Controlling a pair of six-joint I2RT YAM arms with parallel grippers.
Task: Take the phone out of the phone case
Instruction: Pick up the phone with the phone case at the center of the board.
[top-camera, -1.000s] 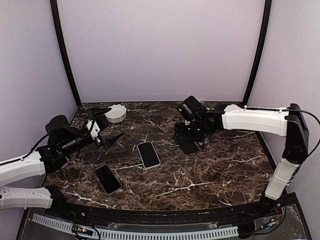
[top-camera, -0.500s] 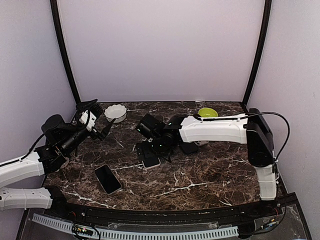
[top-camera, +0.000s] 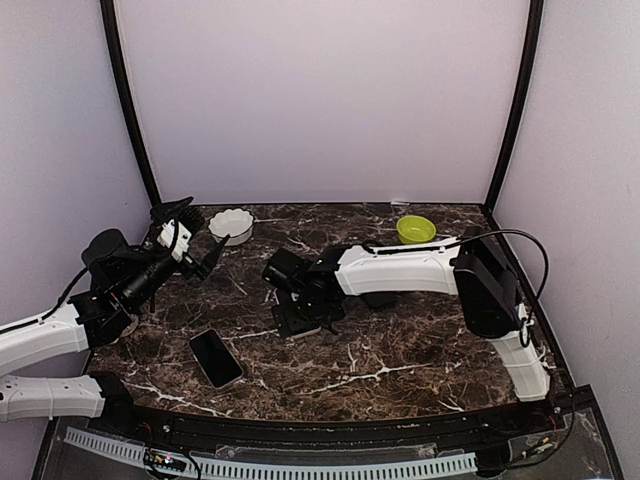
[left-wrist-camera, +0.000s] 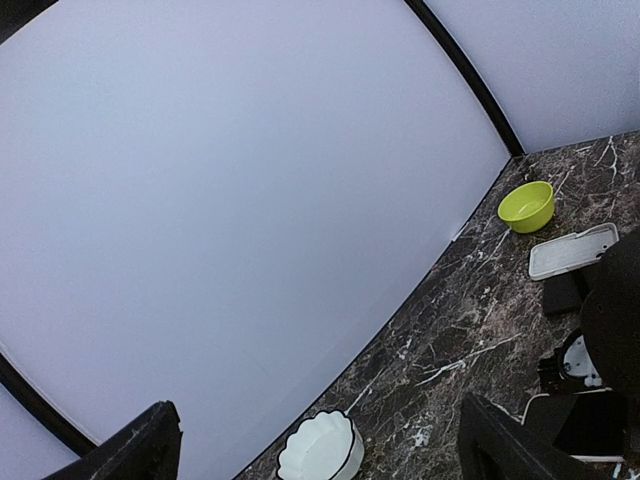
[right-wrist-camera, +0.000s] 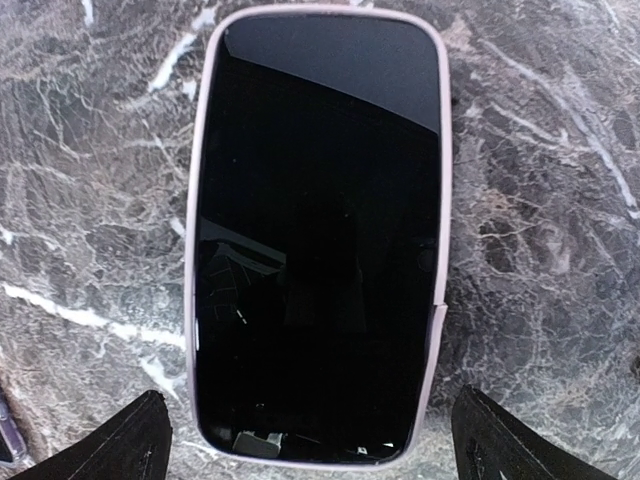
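- Two sets of jaws, both spread wide and holding nothing.
- The right jaws hang right over the phone, one fingertip on each side of its near end, not touching it.
- The phone lies flat mid-table, screen up, in its pale case.
- The left jaws are up in the air near the white bowl.

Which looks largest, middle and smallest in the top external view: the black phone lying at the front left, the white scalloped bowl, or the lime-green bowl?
1. Black phone, though it lies nearest the camera.
2. White scalloped bowl.
3. Lime-green bowl, only slightly smaller, so the two bowls are close.
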